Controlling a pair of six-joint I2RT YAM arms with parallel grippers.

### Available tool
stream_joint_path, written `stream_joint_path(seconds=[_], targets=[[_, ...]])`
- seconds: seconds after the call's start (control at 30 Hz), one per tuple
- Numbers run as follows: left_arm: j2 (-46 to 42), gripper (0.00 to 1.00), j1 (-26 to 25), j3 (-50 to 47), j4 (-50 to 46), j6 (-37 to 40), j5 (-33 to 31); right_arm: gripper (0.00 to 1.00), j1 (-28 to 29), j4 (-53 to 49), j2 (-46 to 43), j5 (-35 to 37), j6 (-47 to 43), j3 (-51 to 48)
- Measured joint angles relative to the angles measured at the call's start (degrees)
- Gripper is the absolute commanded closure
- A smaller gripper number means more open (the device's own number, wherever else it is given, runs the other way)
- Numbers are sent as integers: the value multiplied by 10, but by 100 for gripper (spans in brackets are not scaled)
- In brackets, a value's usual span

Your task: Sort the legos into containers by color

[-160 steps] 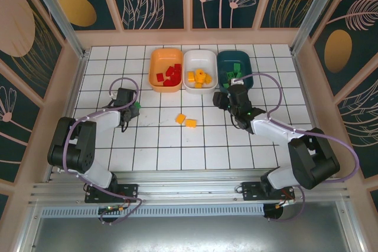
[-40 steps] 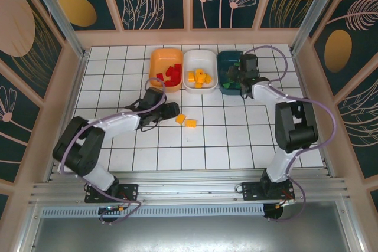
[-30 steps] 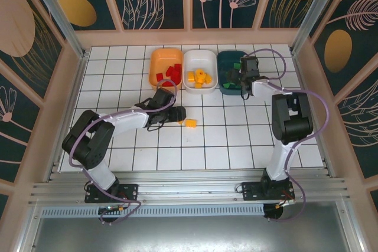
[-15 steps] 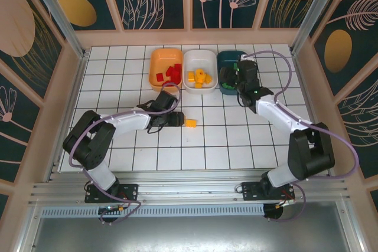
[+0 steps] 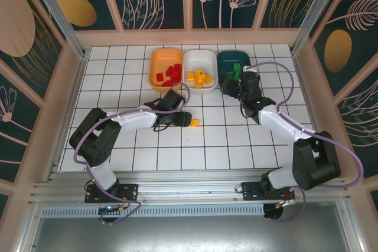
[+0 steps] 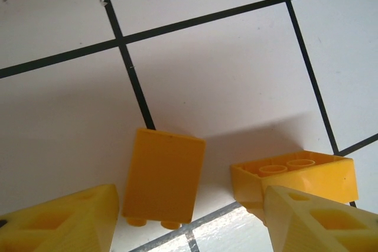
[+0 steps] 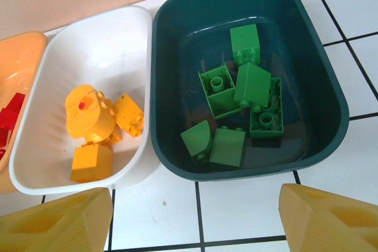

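1. Legos still loose: two yellow-orange bricks on the white tiled table [image 6: 207,57], near each other but apart. The side-lying brick [image 6: 162,178] has its studs pointing sideways. The other brick [image 6: 295,175] lies hollow side up.
2. L gripper [image 6: 189,228]: jaws apart, nothing clamped. The side-lying brick lies btw. the fingertips, just beside one fingertip [image 6: 65,222]. The other fingertip overlaps the near corner of the hollow-side-up brick; contact there cannot be told.
3. Top view: L gripper sits low over mid-table, on the near side of the containers. One yellow-orange brick shows just beside it, toward the R arm.
4. Containers: three bins in a row at the far side of the table, close side by side. In order they are the orange bin [image 5: 155,66], the white bin [image 7: 106,45] and the teal bin [image 7: 177,45].
5. Contents: red bricks [image 5: 168,75] in the orange bin, yellow-orange pieces [image 7: 97,122] in the white bin, and several green bricks [image 7: 236,104] in the teal bin.
6. R gripper [image 7: 195,228]: jaws wide apart and empty. It hovers at the near edge of the white and teal bins, w/ both fingertips over bare tile.
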Motion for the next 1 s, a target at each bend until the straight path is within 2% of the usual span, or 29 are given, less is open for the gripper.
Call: stream_joint_path(seconds=[0.23, 0.57, 0.83, 1.0], targets=[[5, 29, -6, 8, -5, 7, 1, 24, 0, 3, -8, 0, 0, -8], [-8, 27, -6, 17, -31, 32, -40, 24, 0, 6, -8, -1, 0, -22], [-8, 34, -6, 26, -30, 40, -45, 24, 0, 10, -9, -5, 0, -33], [0, 35, -6, 30, -30, 47, -43, 24, 0, 11, -9, -5, 0, -36]])
